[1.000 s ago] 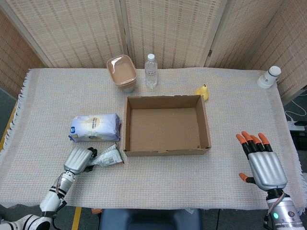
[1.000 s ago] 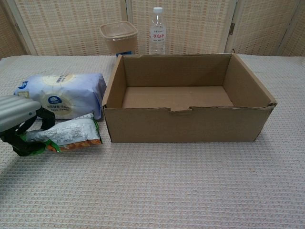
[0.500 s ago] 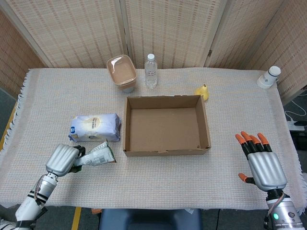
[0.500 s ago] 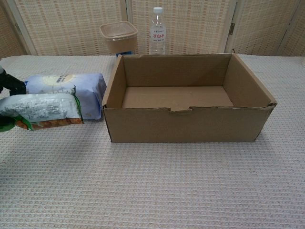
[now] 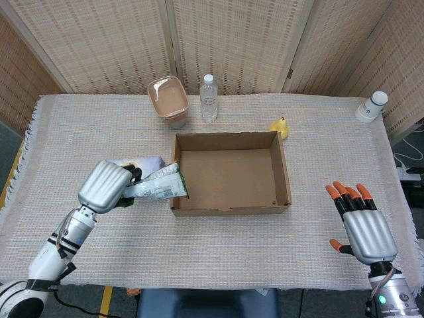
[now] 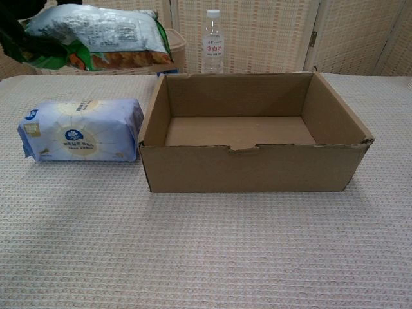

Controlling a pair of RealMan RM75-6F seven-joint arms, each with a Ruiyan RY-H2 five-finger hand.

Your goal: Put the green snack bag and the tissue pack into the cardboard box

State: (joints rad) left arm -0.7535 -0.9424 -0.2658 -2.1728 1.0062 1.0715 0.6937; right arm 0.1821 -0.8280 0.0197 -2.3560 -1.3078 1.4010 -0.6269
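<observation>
While held aloft, crinkly green-and-silver snack bag (image 5: 158, 187) lies lengthwise toward open brown cardboard box (image 5: 230, 173), just left of its wall | left hand (image 5: 106, 186) fingers clamped on bag | right hand (image 5: 363, 228) fingers apart, idle | pale blue tissue pack (image 6: 80, 130) on surface beside box.

Table (image 5: 218, 245) covered by a pale woven cloth (image 6: 212, 251), fringe along its left edge. Resting directly on the cloth: open cardboard box (image 5: 230, 173) near centre; tissue pack (image 6: 80, 130) lying flat just left of the box; tan lidded container (image 5: 168, 100) and upright clear water bottle (image 5: 209, 98) side by side at the far edge, behind the box; small yellow object (image 5: 280, 127) at the box's far right corner; white capped bottle (image 5: 371, 106), upright, at the far right corner of the table.
</observation>
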